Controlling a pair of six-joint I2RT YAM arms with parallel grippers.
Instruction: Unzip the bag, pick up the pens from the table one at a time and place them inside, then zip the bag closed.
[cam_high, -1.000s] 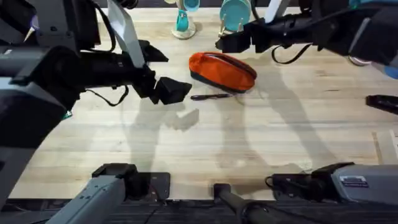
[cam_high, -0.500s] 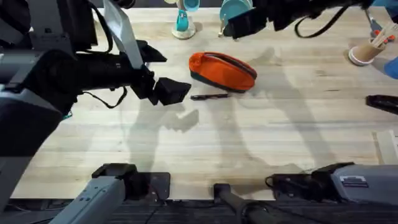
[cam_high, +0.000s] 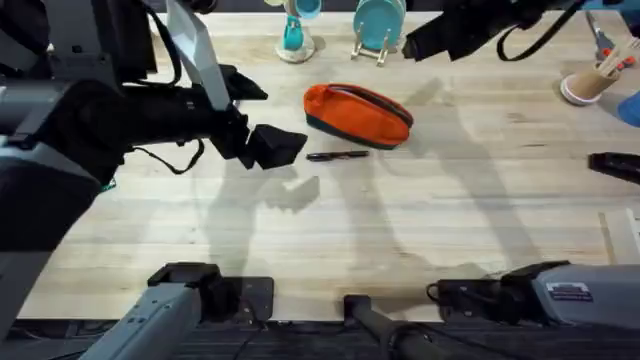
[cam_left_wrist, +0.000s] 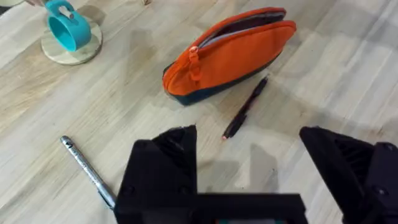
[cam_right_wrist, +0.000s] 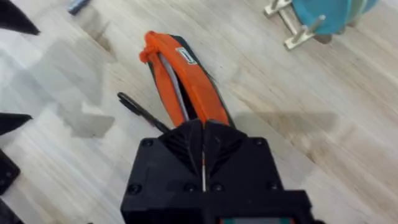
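The left gripper (cam_left_wrist: 249, 180) hangs well above the table (cam_high: 420, 230), its fingers spread wide apart and holding nothing. It sits just short of the bag on the near-left side, a sensible stance for dropping onto a pen.

The black pen (cam_left_wrist: 246, 107) lies on the wood just beside the bag's (cam_high: 357, 114) near edge, roughly parallel to it and seemingly not touching. The silver pen (cam_left_wrist: 87, 171) lies farther from the bag, off its zipper-pull end and close to the left gripper's finger (cam_left_wrist: 163, 163). Both are still outside, so the loading step is not yet done.

The bag itself rests on its dark lower strip with the zipper (cam_right_wrist: 170, 78) facing up. The left wrist view shows a dark slit along the top, which suggests the mouth is already open to receive the pens.

Beyond the bag, the right gripper (cam_right_wrist: 203, 155) is raised above its far-right side with its fingers pressed together and empty, apparently kept clear so the left arm can work. A teal cup (cam_left_wrist: 65, 31) on a round coaster stands beyond the bag's far side.
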